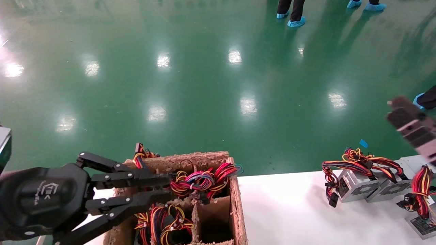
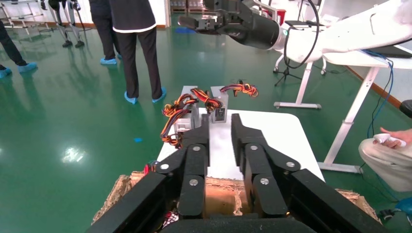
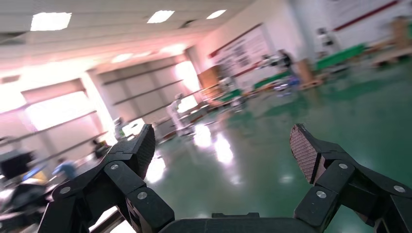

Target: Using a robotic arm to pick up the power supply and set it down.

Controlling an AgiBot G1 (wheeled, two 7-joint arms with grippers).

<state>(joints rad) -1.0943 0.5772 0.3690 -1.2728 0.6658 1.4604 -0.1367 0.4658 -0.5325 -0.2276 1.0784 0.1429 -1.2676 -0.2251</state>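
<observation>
Reach step, I judge: the left hand [image 1: 163,189], narrowly parted and empty, hovers over the pulp divider box [image 1: 235,204]; next, descend onto a power supply [image 1: 163,224]; the right hand [image 3: 223,155] is raised, wide.

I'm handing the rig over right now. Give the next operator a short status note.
Left gripper: empty, jaws a little apart, over the pulp box, above the wire bundles in its cells.
Right gripper: raised off the table's right end, jaws wide open, empty.
Done: power supplies lie on the table at right.
Left: more units appear to sit in the box; grasp one, lift it and set it on the table.
</observation>
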